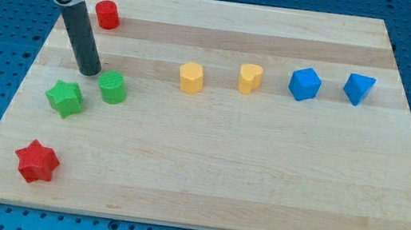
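Tip (88, 71) found just up-left of green cylinder (113, 87), contact possibly made, unclear | green star (65, 98) close below | no pincer fitted, bare rod only | red, yellow, blue blocks noted well apart.

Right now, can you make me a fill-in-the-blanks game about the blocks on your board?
1. My tip is right beside a ____ cylinder.
2. The red star sits nearest the view's bottom-____ corner.
3. Between the green blocks and the blue blocks stand two ____ blocks.
4. The number of blue blocks is ____.

Missing words: green, left, yellow, two.
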`<state>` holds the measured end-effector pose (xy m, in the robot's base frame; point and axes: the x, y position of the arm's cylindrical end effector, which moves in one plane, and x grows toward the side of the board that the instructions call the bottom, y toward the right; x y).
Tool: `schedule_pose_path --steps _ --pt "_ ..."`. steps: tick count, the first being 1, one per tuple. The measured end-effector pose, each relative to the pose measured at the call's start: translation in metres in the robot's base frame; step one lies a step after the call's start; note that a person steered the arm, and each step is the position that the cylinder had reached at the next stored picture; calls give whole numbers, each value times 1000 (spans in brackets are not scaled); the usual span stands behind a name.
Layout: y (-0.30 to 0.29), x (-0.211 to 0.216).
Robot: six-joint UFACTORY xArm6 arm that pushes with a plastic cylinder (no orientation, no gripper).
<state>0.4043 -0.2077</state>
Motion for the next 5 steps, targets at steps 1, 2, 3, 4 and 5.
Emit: schedule_pose_path --steps 1,2,3,4,5 --pt "2 0" --pt "57 27" --pt "129 60" --pt "163 80" --pt "179 65"
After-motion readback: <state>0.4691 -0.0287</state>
